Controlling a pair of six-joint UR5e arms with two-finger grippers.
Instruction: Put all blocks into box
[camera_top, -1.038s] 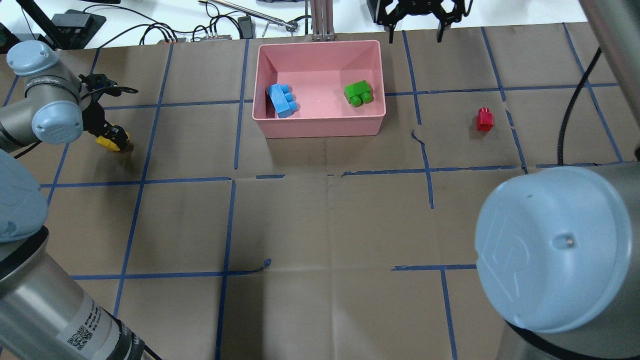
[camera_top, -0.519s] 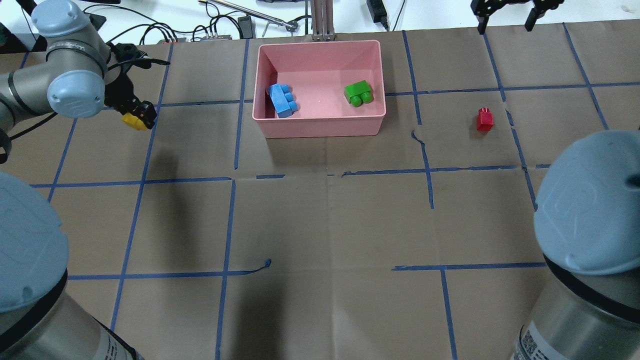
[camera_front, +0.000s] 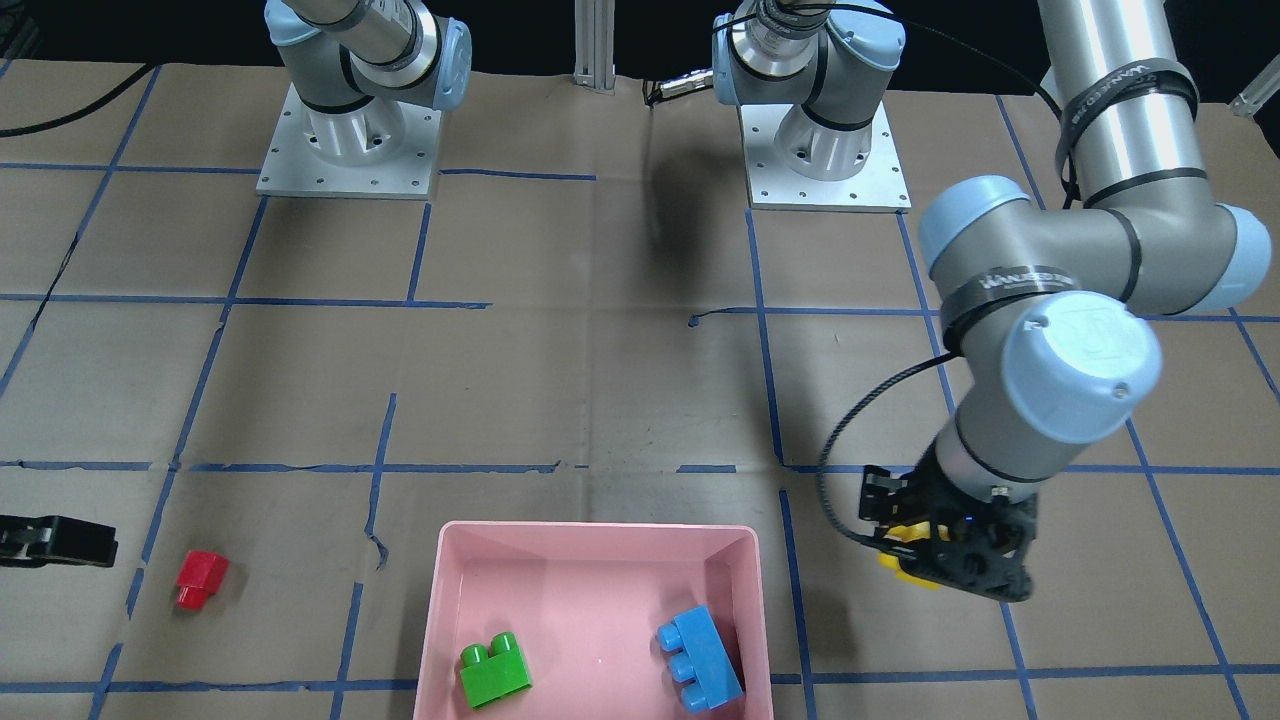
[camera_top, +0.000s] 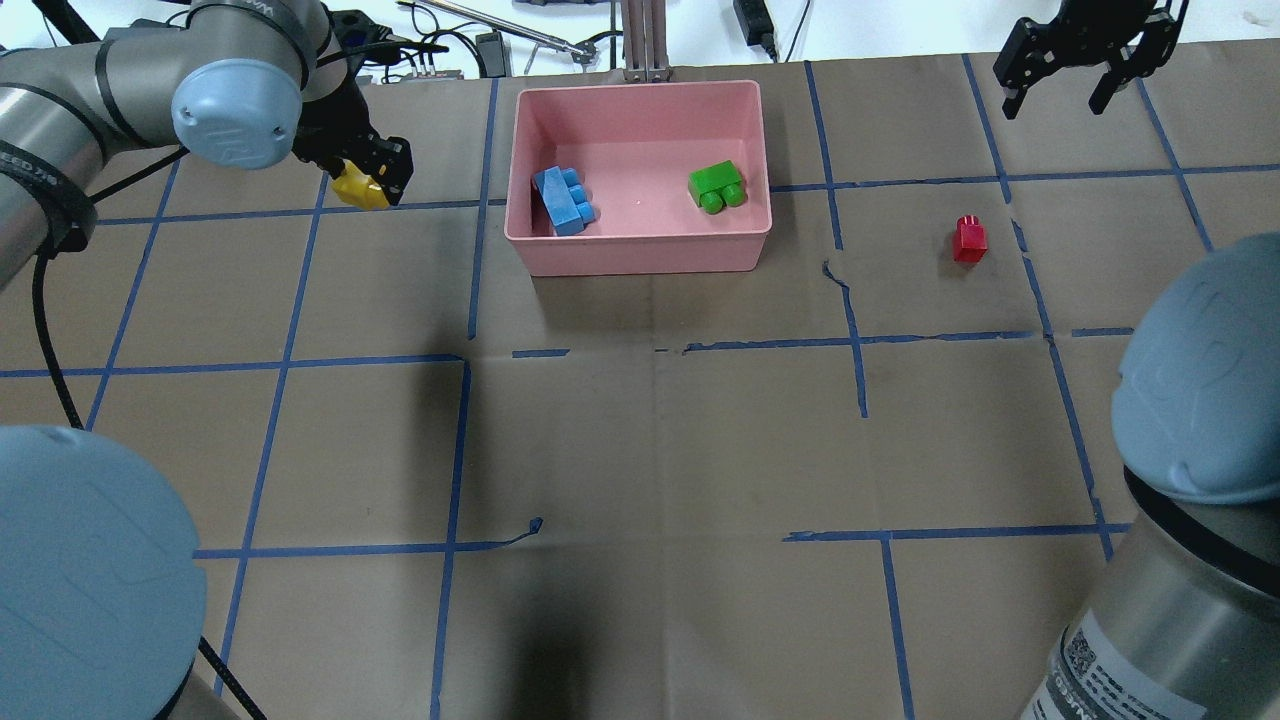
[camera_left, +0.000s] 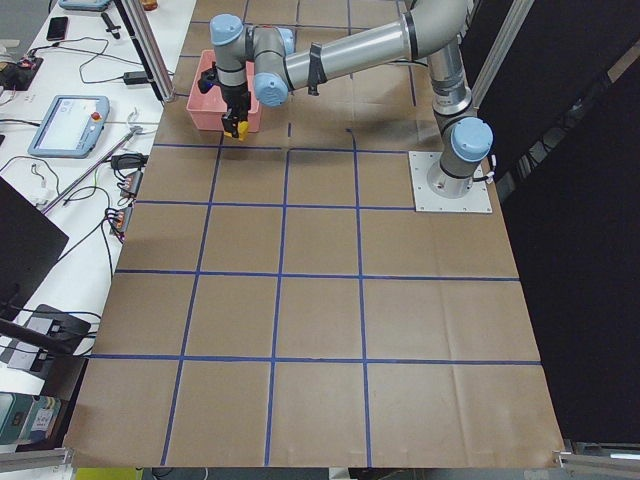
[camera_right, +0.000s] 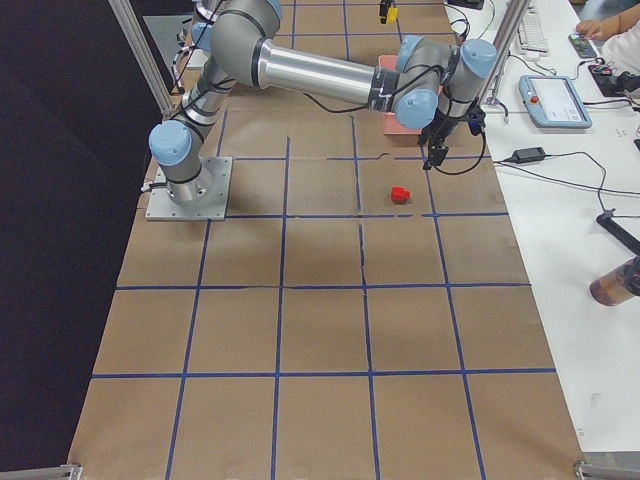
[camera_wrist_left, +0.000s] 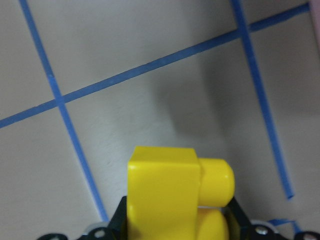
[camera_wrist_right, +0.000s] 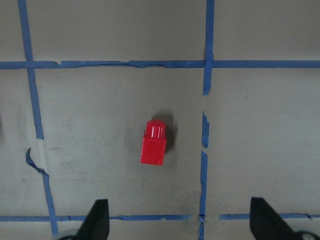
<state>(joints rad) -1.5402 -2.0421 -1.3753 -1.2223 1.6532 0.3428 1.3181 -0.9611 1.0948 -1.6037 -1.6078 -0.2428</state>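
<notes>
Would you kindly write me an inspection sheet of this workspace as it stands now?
Surface: brown paper with a blue tape grid, torn in places.
Job's things: box holds the blue brick and green brick; red brick lies on the paper; yellow brick is held outside the box.
Clutter: nothing seen.
Grippers: left gripper shut on the yellow brick, beside the box; right gripper open, apart from the red brick.
Cables: black cable hangs from the left arm; more cables beyond the far edge.
Surroundings: side bench with a pendant.
</notes>
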